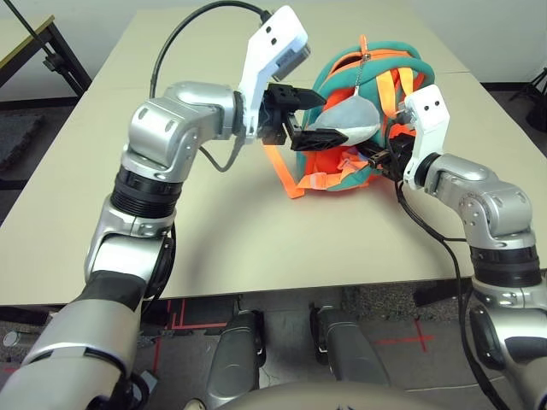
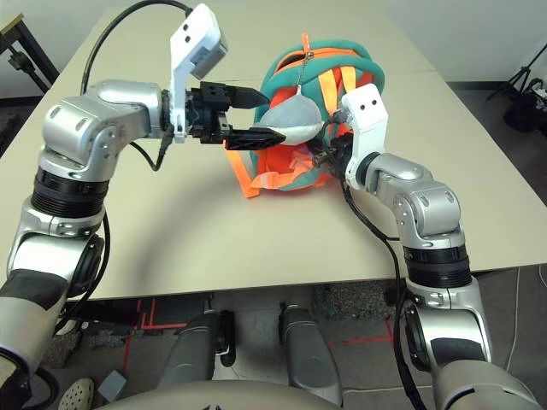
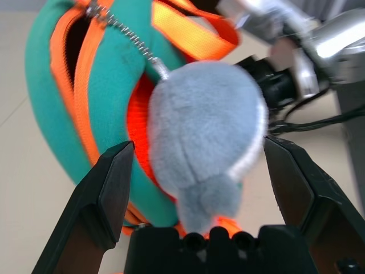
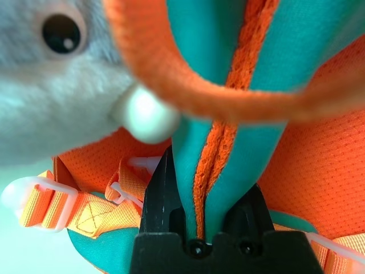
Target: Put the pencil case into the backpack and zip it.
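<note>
- The backpack [image 1: 359,111] lies on the beige table [image 1: 214,239], right of centre and toward the far side, teal edging and orange panels facing the robot, orange straps [image 1: 286,175] spilling off its near-left side onto the tabletop.
- A grey plush shark charm [image 3: 205,142] hangs on a thin beaded chain [image 3: 122,28] from the top of the bag and dangles in front of its near face.
- The left gripper [image 1: 312,120] is held above the table just left of the backpack, pointing right toward it. Its two black fingers [image 3: 105,194] are spread wide, one on each side of the plush shark; they appear to have a gap on either side of it and to hold nothing, though the close view is soft.
- The right gripper [image 4: 211,194] is at the backpack's near-right side. Its fingers are pinched nearly together on a fold of the teal edging [image 4: 228,154] with its orange seam running down the middle, so it has the bag's fabric in its grip.
- A white plastic strap buckle [image 4: 28,197] lies just beside that grip, on the orange webbing.
- The pencil case cannot be made out; whether it is inside the bag I cannot tell.
</note>
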Motion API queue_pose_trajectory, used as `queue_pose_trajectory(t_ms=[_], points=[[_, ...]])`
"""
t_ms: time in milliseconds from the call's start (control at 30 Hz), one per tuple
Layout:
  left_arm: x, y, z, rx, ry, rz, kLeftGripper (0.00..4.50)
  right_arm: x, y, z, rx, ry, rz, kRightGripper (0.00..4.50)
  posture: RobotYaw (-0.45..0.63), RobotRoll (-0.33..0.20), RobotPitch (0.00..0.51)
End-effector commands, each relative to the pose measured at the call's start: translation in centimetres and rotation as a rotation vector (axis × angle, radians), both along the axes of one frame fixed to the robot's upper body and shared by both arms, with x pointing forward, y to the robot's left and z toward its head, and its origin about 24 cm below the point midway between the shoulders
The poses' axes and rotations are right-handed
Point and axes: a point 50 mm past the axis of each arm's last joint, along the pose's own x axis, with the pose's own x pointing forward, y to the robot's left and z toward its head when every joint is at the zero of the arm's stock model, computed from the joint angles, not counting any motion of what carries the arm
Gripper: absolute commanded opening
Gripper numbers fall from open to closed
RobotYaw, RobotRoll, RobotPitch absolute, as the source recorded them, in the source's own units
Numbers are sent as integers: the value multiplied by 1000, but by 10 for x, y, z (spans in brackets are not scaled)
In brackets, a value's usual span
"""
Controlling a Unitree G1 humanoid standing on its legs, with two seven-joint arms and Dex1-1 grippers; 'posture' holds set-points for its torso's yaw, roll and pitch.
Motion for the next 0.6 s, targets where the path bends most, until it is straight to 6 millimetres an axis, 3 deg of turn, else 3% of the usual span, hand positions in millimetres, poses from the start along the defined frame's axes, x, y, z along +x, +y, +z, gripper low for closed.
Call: queue_pose_trajectory(t_ms=[33, 367, 467, 600], points=[[4, -10, -3, 41, -32, 3, 4500, 0, 3, -16, -17, 76, 3, 431, -155, 0, 134], [13, -33, -24, 50, 8, 18, 4500, 0, 3, -15, -18, 70, -2, 431, -158, 0, 131], [15, -31, -23, 36, 18, 30, 3945, 0, 2, -15, -19, 69, -4, 431, -158, 0, 131], [15, -28, -23, 44, 18, 32, 2477, 0, 1, -15, -20, 70, -7, 431, -155, 0, 135]])
